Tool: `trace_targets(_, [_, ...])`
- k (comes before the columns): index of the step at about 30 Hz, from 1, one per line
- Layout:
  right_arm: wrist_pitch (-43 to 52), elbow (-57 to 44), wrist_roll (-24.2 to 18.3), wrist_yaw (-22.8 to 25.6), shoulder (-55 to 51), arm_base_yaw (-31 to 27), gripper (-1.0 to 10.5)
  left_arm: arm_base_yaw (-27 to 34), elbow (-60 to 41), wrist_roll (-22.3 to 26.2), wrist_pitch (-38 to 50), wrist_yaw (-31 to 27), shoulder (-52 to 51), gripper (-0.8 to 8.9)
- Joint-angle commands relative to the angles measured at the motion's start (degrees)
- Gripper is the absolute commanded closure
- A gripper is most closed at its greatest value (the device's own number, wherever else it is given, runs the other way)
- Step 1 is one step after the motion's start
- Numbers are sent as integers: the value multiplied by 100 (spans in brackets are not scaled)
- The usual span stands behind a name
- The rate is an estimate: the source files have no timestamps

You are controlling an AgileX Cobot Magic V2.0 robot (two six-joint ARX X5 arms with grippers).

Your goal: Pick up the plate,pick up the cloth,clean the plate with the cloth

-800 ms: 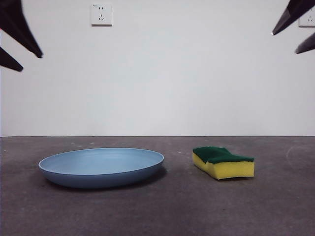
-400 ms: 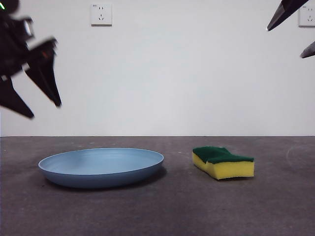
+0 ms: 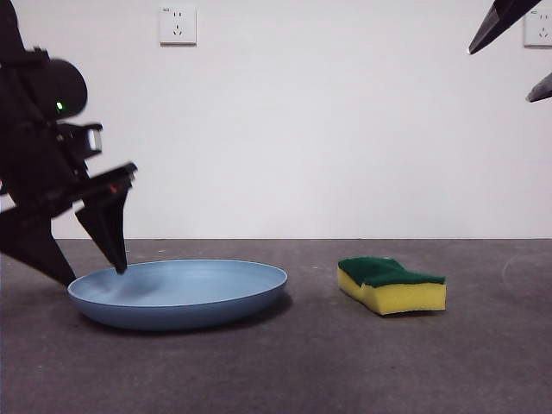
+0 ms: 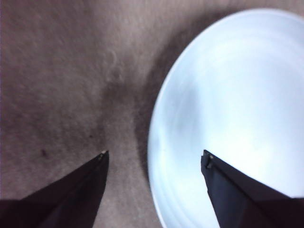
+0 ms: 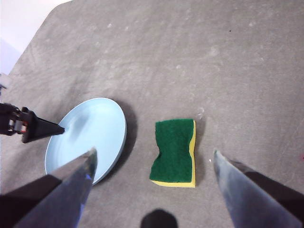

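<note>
A light blue plate [image 3: 178, 293] is seen on the grey table [image 3: 310, 362]. Its rim is straddled by the spread left gripper [image 3: 93, 274]. The sponge [image 3: 392, 285] lies well apart; no writing is legible. The right gripper [image 5: 152, 159] is held high, spread.

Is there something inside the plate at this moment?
The plate holds no object; one jaw of the open left claw reaches over its rim, the other stays outside. What lies under the plate is hidden.

Even, diffuse light; soft shadow beside the plate [image 3: 177, 293] — its inside glares white, blurred, in left wrist view.
</note>
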Motion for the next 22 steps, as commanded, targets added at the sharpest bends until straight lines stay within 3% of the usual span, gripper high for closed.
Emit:
trace_targets(1, [9,15,-48,9,2,13,533,-74,-2,59,85,-162,197,486])
trace_targets(4, [7,15,-46,9,2,13,534,-101,-2,59,87,-188,302,527])
trace_targets(7, [4,15,-46,9,2,13,534,-109,-2,114,96,-181,319,787])
trace_targets(8, [4,15,-46,7,2,13,534,-109,-2,138,111,-181,319,827])
trace_targets(22, [-120,337,-203,116,354,332,536,-153,-2,214,155,-138,-216,820])
